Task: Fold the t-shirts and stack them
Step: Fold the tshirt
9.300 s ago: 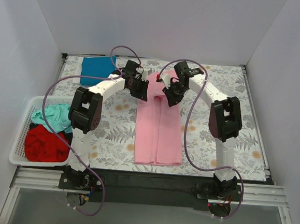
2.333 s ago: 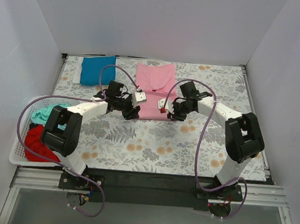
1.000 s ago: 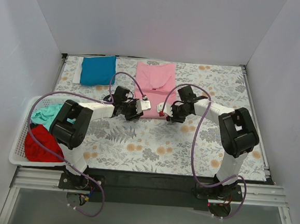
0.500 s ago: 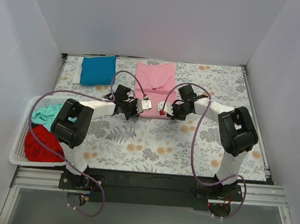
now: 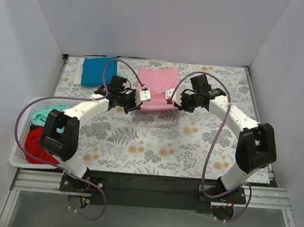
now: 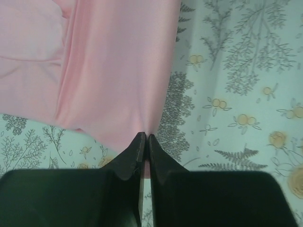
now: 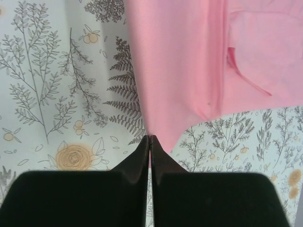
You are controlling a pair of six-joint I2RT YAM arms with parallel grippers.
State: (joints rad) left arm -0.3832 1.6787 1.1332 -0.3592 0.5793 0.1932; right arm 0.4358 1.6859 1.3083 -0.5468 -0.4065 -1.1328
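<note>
Pink t-shirt point(image 5: 157, 85), folded and smooth, has its near corners pinched tight by the left tool point(image 6: 144, 138) and right tool point(image 7: 149, 138).

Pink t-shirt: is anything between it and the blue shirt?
Nothing visible: just flowery tablecloth between the pink t-shirt and the folded blue t-shirt, besides the left end effector, which holds the pink one with the right end effector.

enclosure seen from above: a plain white back wall point(image 5: 159, 19) at 12 o'clock, with matching side walls at 9 o'clock point(image 5: 14, 55) and 3 o'clock point(image 5: 297, 77), all in soft, even light. the table bears a pale cloth point(image 5: 139, 144) printed with grey ferns and orange flowers. at 6 o'clock, a black strip point(image 5: 152, 183) edges the table, followed by an aluminium rail point(image 5: 36, 179) and grey floor point(image 5: 159, 219).
</note>
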